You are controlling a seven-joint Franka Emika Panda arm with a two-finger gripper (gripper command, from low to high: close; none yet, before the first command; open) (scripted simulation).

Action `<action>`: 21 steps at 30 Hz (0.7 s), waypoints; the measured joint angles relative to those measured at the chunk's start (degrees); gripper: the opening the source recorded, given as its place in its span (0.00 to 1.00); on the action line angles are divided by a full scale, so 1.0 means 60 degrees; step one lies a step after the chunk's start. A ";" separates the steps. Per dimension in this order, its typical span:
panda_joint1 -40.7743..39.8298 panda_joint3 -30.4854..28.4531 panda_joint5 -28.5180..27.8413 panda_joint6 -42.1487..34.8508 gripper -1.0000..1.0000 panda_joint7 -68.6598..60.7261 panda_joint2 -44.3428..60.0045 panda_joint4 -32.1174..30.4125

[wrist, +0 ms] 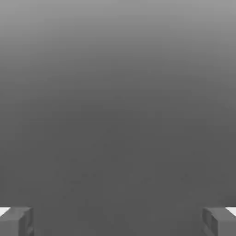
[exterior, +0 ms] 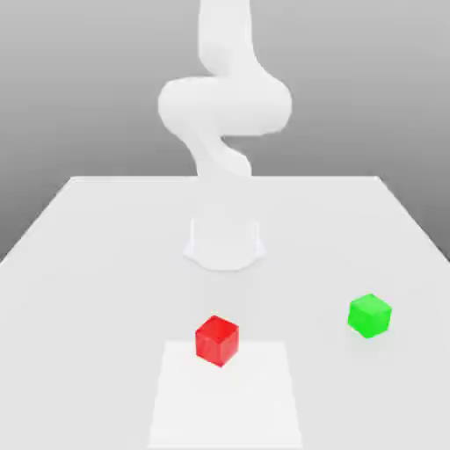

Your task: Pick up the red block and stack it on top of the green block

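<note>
The end effector (wrist: 118, 222) is gaping wide and empty, well away from the red block (exterior: 217, 341) sitting on the desk (exterior: 88, 352), whose angled sides are risking a slipping grip if the fingers are arriving misaligned.

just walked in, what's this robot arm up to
Nothing is being handled right now. The robot arm has its gripper open, with nothing between the fingers. The red block sits at the edge of a white patch on the table, and the green block sits apart from it, so the stacking is not done yet.
</note>
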 joint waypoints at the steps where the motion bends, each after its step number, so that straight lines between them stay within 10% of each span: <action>1: -0.0064 0.0026 0.0062 0.0232 0.50 0.0199 0.0282 -0.0307; 21: -0.1038 0.0696 -0.0337 0.6042 0.50 0.4922 0.7586 -0.5325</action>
